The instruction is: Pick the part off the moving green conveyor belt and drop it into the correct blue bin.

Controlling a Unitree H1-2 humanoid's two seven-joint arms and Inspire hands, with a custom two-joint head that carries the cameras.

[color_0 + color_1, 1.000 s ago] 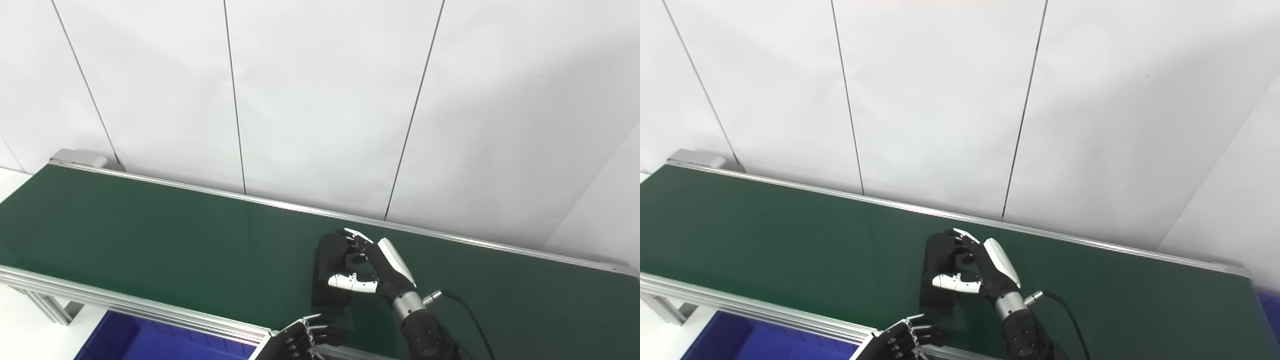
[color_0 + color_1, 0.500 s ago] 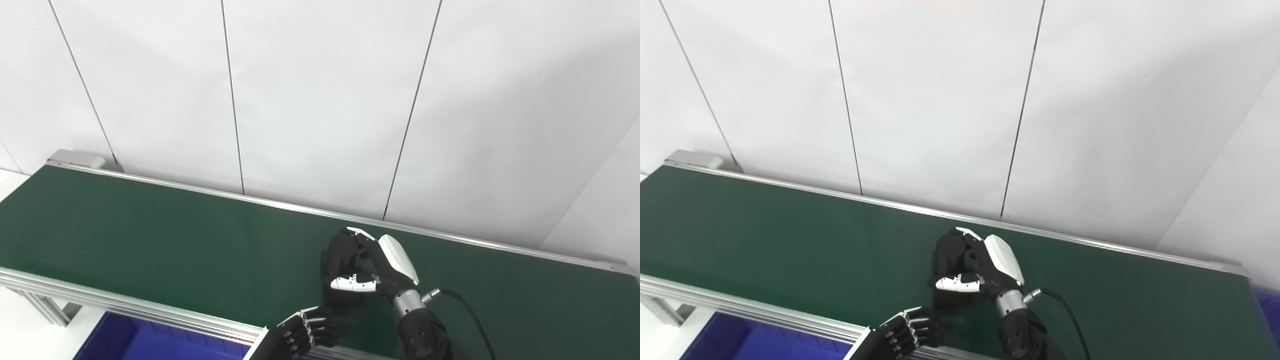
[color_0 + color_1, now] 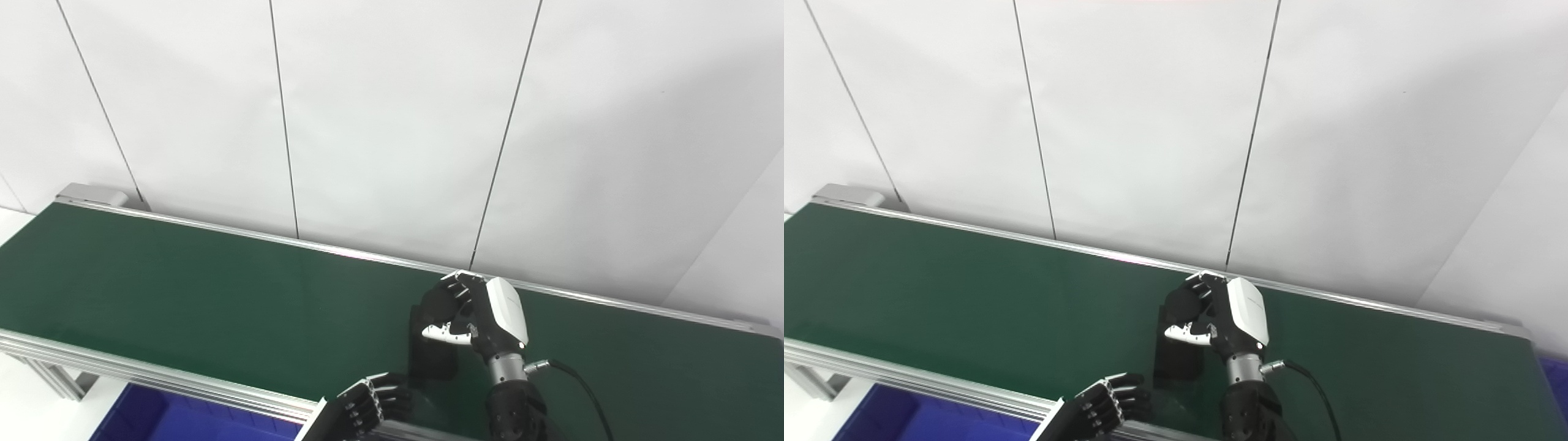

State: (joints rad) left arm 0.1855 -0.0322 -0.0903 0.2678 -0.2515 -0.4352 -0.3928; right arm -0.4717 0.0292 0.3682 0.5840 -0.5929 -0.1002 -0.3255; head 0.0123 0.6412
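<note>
You have the part (image 3: 436, 301), a dark rounded block, wrapped in your right hand (image 3: 484, 315) a little right of centre in the lower half of the frame. The fingers (image 3: 456, 283) curl over its top and the white-tipped thumb (image 3: 446, 334) crosses its near side, so the hand is closed on it. You can't tell for certain whether the part is clear of the belt, though a dark patch, shadow or reflection, lies on the belt (image 3: 184, 288) directly below it.

Your right wrist rises from the bottom edge, with a black cable (image 3: 579, 386) looping off to the right over the green surface.

Your left hand (image 3: 367, 409) sits at the bottom edge, just left of the right arm, at the near rail (image 3: 153, 378) of the belt. Its fingers are loosely bent and spread, holding nothing.

The belt runs diagonally from the upper left to the lower right of the frame, edged with silver rails. A blue bin (image 3: 159, 416) shows below the near rail in the lower left corner. In the right eye view a sliver of a second bin (image 3: 1554, 375) appears at the right edge. White wall panels (image 3: 392, 122) fill the upper half.
</note>
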